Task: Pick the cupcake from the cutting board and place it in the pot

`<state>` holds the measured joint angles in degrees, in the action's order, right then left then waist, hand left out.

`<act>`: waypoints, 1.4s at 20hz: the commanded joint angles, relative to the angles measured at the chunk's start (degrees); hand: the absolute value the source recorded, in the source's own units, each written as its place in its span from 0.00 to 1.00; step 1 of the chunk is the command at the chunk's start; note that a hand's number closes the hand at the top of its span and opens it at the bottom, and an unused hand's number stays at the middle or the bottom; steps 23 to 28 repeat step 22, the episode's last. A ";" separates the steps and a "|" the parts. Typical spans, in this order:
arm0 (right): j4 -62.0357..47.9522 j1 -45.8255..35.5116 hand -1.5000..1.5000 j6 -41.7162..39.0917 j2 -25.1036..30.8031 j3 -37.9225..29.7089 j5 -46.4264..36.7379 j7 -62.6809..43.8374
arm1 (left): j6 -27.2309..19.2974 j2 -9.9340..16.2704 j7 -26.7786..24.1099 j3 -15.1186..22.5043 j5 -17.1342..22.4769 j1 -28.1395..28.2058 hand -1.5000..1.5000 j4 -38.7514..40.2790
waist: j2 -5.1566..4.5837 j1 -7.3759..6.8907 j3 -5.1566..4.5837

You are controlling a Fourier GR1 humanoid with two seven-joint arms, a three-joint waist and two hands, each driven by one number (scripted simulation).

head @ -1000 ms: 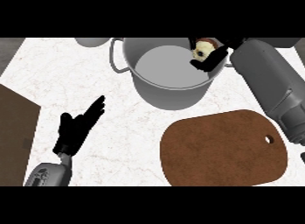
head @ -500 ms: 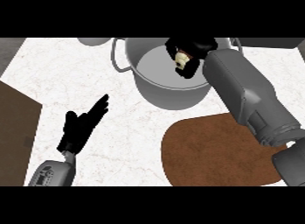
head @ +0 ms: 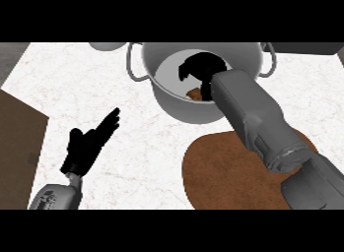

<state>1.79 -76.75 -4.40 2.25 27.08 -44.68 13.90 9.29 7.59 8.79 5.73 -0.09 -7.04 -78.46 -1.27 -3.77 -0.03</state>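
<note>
The grey pot (head: 149, 59) stands at the top middle of the counter. My right hand (head: 202, 66) reaches down inside it from the lower right, and its forearm crosses the pot's near rim. A brown piece of the cupcake (head: 194, 94) shows on the pot's floor beside the wrist, apart from the hand, which holds nothing. The round brown cutting board (head: 222, 172) lies below the pot, partly under my right arm, with nothing showing on it. My left hand (head: 87, 145) rests open at the lower left, fingers pointing up and to the right.
A brown wooden block (head: 11, 142) fills the left edge. A grey rounded object (head: 105, 45) peeks in at the top beside the pot. White marble counter (head: 80, 83) lies between my left hand and the pot.
My right hand has carried the cupcake from the pot's right rim over and down into the pot; the cupcake now lies low inside, away from the hand. The left hand has stayed put.
</note>
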 commanded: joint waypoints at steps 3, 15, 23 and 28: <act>4.21 1.73 0.00 2.19 -2.17 -10.54 10.35 4.93 | -0.07 -1.04 -0.13 0.75 0.06 1.11 0.50 -0.67 | -0.04 0.21 0.13; 8.66 0.00 0.00 5.46 5.50 -34.55 32.81 7.15 | -0.73 0.17 0.15 -1.50 -0.10 -1.12 0.50 0.85 | -0.09 1.30 0.07; 7.97 3.03 0.00 -4.62 15.85 -40.27 37.86 13.40 | -0.02 -0.46 1.53 -0.54 0.52 0.46 0.50 -1.98 | -0.25 0.27 0.13; 7.97 3.03 0.00 -4.62 15.85 -40.27 37.86 13.40 | -0.02 -0.46 1.53 -0.54 0.52 0.46 0.50 -1.98 | -0.25 0.27 0.13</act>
